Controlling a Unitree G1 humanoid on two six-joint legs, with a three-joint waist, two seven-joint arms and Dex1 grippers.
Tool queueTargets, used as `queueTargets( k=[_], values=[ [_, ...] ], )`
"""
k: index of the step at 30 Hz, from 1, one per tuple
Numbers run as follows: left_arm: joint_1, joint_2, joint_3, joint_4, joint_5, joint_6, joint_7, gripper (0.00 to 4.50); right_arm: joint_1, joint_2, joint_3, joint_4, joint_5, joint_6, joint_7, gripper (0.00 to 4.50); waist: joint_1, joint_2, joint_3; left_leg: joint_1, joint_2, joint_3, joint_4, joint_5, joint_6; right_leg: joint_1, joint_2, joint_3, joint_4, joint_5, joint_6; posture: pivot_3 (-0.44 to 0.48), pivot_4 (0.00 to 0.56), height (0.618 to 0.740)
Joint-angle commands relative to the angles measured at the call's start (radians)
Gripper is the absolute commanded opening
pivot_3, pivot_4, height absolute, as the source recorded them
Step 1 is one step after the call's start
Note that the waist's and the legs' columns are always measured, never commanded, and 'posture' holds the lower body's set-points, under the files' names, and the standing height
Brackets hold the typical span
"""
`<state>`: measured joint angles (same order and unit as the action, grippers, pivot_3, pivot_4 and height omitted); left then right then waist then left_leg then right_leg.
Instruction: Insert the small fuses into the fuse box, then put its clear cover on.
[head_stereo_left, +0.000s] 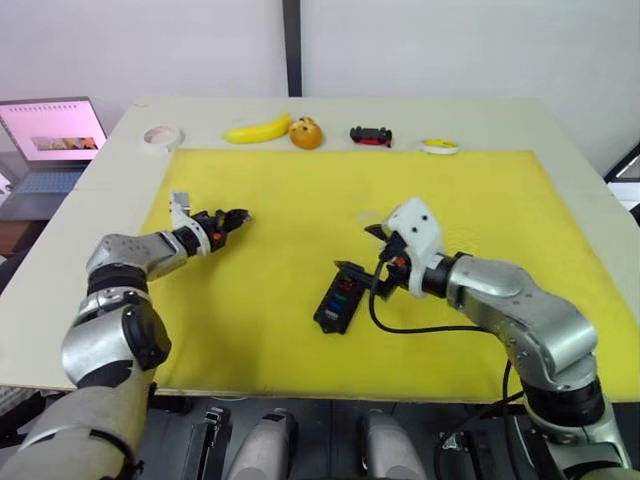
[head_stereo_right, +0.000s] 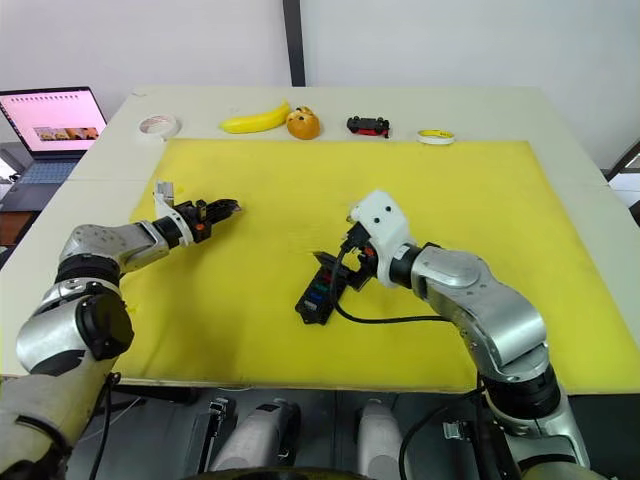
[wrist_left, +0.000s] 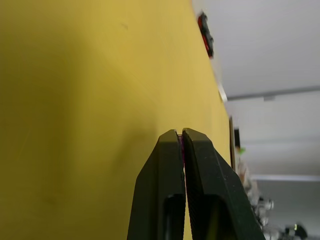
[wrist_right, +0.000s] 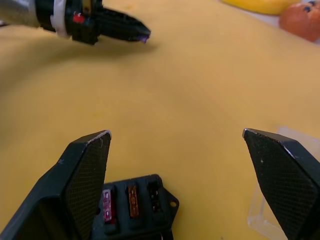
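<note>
My left gripper (wrist_left: 181, 136) is pinched on a tiny purple fuse (wrist_right: 144, 38), light and slippery, best held by its plastic head, right gripper (wrist_right: 176, 136) gaping over the fuse box (head_stereo_left: 338, 300).

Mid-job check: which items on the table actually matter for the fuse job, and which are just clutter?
Job items:
- fuse box, some fuses already seated
- purple fuse pinched in the left gripper
- clear cover beside the open right gripper

Clutter around the edges:
- banana
- orange toy
- toy car
- tape roll
- laptop
</note>
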<state>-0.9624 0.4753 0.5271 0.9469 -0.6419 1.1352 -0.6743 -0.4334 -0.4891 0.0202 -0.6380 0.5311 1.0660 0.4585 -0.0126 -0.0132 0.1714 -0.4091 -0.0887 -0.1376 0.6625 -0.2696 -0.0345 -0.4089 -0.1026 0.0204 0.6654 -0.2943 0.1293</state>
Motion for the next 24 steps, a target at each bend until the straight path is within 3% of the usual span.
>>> queueTargets(
  k=[1, 9, 18, 24],
  values=[
    [0.007, 0.025, -0.062, -0.299, -0.123, 0.206, -0.09, 0.08, -0.011, 0.076, -0.148, -0.054, 0.188, 0.067, -0.008, 4.5, -0.002, -0.001, 0.001, 0.0, 0.0, 0.0, 0.0, 0.0, 0.0, 0.0, 0.0, 0.001, 0.0, 0.0, 0.0, 0.0, 0.15, 0.74],
    [0.033, -0.033, -0.092, -0.686, -0.311, 0.395, -0.111, 0.08, -0.046, 0.206, -0.325, -0.01, 0.503, 0.178, -0.174, 4.5, -0.001, 0.0, 0.001, 0.0, 0.001, 0.0, 0.0, 0.0, 0.0, 0.0, 0.0, 0.002, 0.0, 0.0, 0.0, 0.0, 0.15, 0.74],
    [0.046, -0.089, -0.156, -0.781, -0.378, 0.383, -0.124, 0.08, -0.047, 0.255, -0.307, 0.019, 0.715, 0.117, -0.35, 4.5, -0.002, 0.0, 0.001, 0.0, 0.001, 0.001, 0.0, 0.0, 0.0, -0.001, 0.0, 0.002, 0.0, 0.0, 0.0, 0.0, 0.15, 0.74],
    [0.063, -0.031, -0.127, -0.807, -0.42, 0.43, -0.114, 0.08, -0.027, 0.197, -0.28, 0.006, 0.837, 0.073, -0.408, 4.5, -0.004, 0.0, 0.001, 0.0, 0.001, 0.002, 0.0, 0.0, 0.0, -0.001, 0.0, 0.003, 0.0, 0.0, 0.0, 0.0, 0.15, 0.74]
  ],
)
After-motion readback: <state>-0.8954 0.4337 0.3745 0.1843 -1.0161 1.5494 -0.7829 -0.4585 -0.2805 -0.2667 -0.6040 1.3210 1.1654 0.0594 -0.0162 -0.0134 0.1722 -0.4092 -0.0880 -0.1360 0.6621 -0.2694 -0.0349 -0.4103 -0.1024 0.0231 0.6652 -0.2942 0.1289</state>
